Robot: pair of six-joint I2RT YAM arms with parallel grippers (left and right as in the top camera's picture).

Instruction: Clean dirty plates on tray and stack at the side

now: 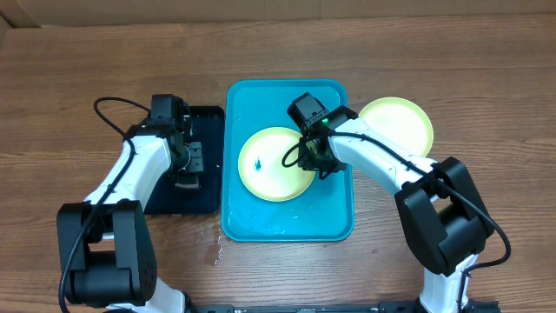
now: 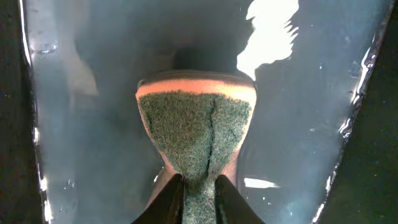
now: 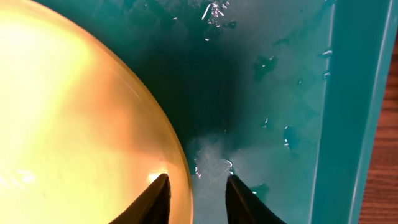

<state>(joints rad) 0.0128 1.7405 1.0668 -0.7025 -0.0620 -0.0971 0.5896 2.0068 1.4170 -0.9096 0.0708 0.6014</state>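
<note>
Right gripper [image 3: 194, 180] has jaws apart astride the rim of the smudged plate [image 1: 269, 178] in the tray [image 1: 287, 222] — seat deeper, pinch square before lifting; left gripper [image 2: 199, 185] clamps the sponge [image 2: 196, 130] over the black tray [image 1: 204, 196].

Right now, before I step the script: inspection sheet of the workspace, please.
Surface: wooden table; small wet patch by the near-left corner of the turquoise tray.
Job's things: turquoise tray wet; one yellow-green plate on it, with a blue smudge; second yellow-green plate on the table just right of the tray.
Clutter: black tray left of the turquoise one, wet inside.
Grippers: left tool shut on a sponge over the black tray; right tool open, straddling the trayed plate's rim.
Cables: black loop by the left arm; cable along the right arm.
Surroundings: nothing seen.
</note>
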